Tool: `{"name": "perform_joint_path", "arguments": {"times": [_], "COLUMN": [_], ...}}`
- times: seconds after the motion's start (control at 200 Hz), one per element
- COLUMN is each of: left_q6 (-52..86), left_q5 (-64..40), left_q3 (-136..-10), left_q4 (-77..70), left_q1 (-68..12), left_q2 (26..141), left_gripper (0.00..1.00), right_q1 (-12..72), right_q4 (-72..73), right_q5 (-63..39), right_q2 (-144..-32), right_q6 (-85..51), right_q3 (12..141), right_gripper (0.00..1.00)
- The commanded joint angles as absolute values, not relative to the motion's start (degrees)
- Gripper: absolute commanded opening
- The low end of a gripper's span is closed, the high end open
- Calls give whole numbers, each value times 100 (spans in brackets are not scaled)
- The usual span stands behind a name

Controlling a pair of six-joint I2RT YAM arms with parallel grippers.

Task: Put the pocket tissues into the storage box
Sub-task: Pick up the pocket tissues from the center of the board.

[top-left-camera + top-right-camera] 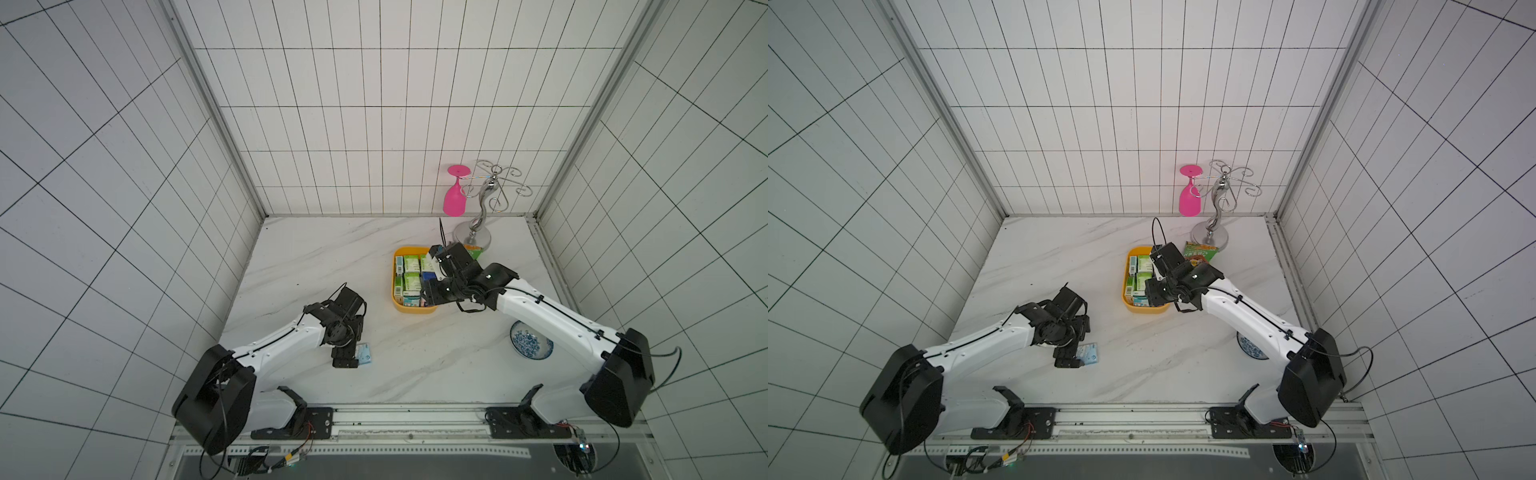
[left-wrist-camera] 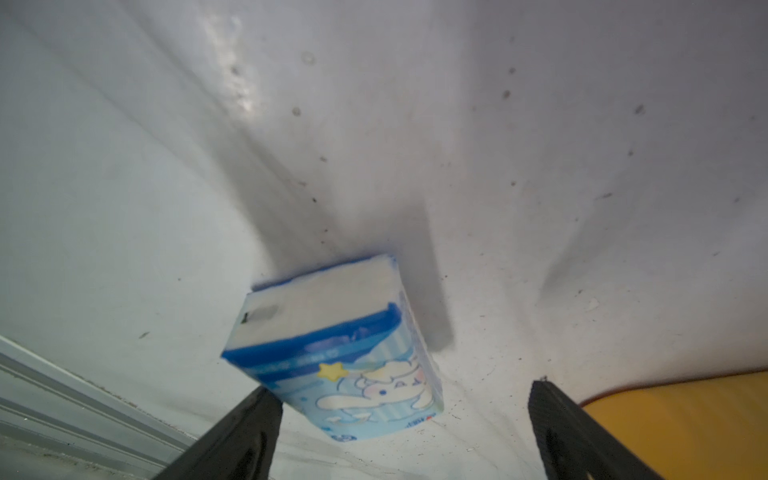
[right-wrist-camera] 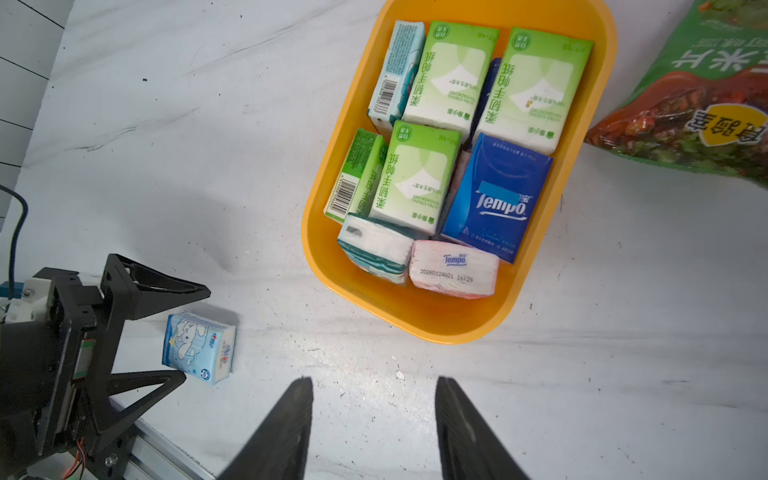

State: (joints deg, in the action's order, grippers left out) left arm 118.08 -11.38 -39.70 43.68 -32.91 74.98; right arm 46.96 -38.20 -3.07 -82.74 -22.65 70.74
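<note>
Resting on the white marble-patterned tabletop (image 1: pixel 374 257) is a shallow yellow-orange plastic storage box (image 3: pixel 419 320) with rounded corners, and everything else is placed from it. Inside the box lie the pocket tissues (image 3: pixel 444 75): several green-and-white packets, a dark blue packet (image 3: pixel 498 195), a pink-white packet (image 3: pixel 453 270) and teal-edged ones, packed close and touching one another.

One more packet, a light blue pocket tissue pack printed with a cartoon animal (image 3: pixel 199 347), lies flat on the tabletop well apart from the box, on the side toward the robot's left arm. The left gripper (image 3: pixel 183 332) sits around this pack with its black fingers (image 3: pixel 166 291) spread wide on either side; in the left wrist view a gap shows between at least one finger and the pack (image 2: pixel 345 357), so nothing is gripped.

The right gripper (image 3: pixel 374 415) hangs above the near edge of the box, its two black fingers about half apart with bare tabletop between them, holding nothing.

Beyond the box, touching its far corner or just beside it, lies a crinkled green-and-orange snack bag (image 3: pixel 698 95). Farther back stands a chrome wire glass rack (image 1: pixel 482 208) with a pink plastic goblet (image 1: pixel 454 195) hanging upside down from it. A round blue-and-white patterned bowl (image 1: pixel 532 345) sits nearer the robot than the box, partly under the right arm.
</note>
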Motion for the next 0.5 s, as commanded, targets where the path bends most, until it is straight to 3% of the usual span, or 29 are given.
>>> {"name": "perform_joint_path", "arguments": {"times": [0.0,0.105,0.26,0.495], "left_q6": [11932,11917,11874,11738], "left_q5": [-1116,-1103,-1058,-1292], "left_q3": [-3960,-3904,-3861,-3783], "left_q4": [4327,4284,4265,4132], "left_q1": [-3309,-3314,-3317,-3289], "left_q2": [7601,7627,7667,7925], "left_gripper": [93,85,64,66], "right_q1": [4720,4707,4698,4677], "right_q4": [-3973,-3998,-4025,-4057], "right_q5": [-98,-47,-35,15], "right_q2": [-8163,-8176,-8202,-8205], "right_q6": [-2206,-2214,-2206,-2198], "right_q3": [6930,6932,6965,7005], "right_gripper": [51,51,51,52]}}
